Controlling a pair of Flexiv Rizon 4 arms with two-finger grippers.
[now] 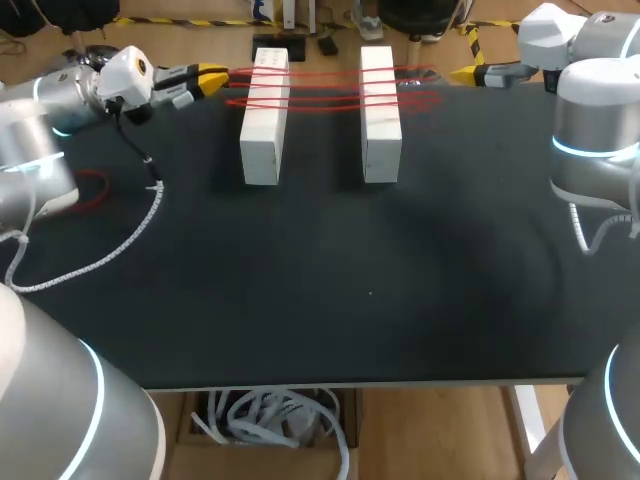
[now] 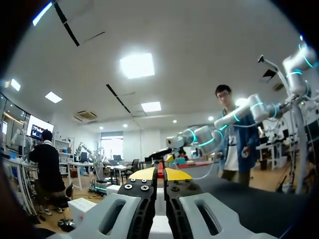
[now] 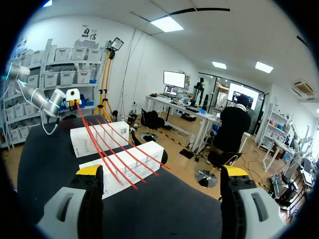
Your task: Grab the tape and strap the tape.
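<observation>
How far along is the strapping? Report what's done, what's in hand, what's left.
Done: the red tape runs in several strands across the left white block and the right white block. In hand: the left gripper is shut on the tape beside the left white block; the right gripper is open and empty. Left: fastening the tape and letting go; tightness cannot be judged.

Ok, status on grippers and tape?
Left fingers shut on red tape. Right fingers open, empty. Tape runs across both white blocks. White cable beside left arm, clear of the blocks.
</observation>
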